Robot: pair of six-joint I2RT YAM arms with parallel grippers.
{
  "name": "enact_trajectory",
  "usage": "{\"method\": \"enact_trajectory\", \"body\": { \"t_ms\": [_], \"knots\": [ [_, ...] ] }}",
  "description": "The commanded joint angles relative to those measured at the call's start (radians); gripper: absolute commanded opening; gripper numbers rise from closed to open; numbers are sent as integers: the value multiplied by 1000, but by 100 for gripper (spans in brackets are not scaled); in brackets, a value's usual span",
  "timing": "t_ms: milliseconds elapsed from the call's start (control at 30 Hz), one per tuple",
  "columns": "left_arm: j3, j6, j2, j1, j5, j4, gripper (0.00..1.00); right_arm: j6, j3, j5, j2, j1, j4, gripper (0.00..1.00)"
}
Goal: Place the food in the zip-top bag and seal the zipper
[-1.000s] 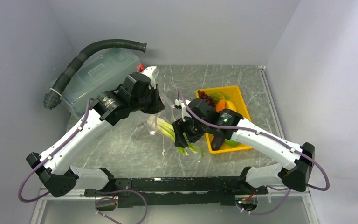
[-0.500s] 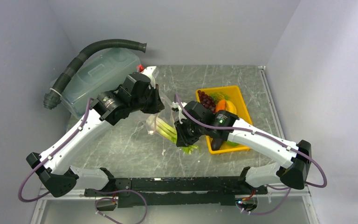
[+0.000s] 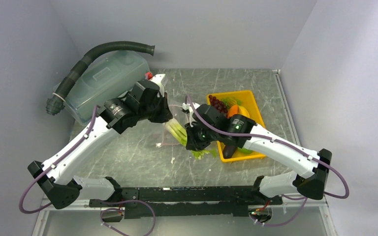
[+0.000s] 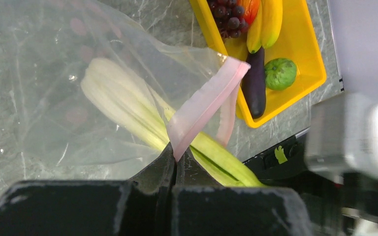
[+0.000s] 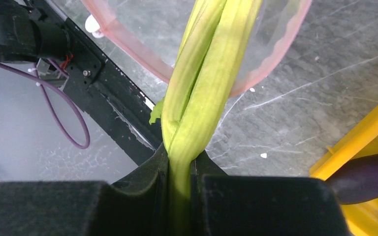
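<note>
Clamping celery (image 5: 206, 83), right gripper (image 5: 179, 167), stalk half inside bag (image 4: 44, 73)

A yellow tray (image 3: 252, 99) sits on the grey table (image 3: 138, 152); a dark hose (image 3: 113, 46) lies over a translucent tub (image 3: 106, 76).

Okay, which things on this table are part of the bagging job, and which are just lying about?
Job: bag, zipper, celery.
Lying about: tub, hose, the tray and the food in it.
</note>
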Motion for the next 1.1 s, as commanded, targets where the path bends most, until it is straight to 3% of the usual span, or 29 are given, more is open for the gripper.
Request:
{"method": "enact_trajectory", "body": {
  "t_ms": [0,600,1067],
  "knots": [
    [-27,6,-40,3,28,39,0,8,100,53,-44,8,-10,0],
    [-75,-6,-75,1,89,137,0,33,223,3,124,10,-42,0],
    [-221,51,-154,-41,104,333,0,117,166,-22,191,6,98,0]
  ]
}}
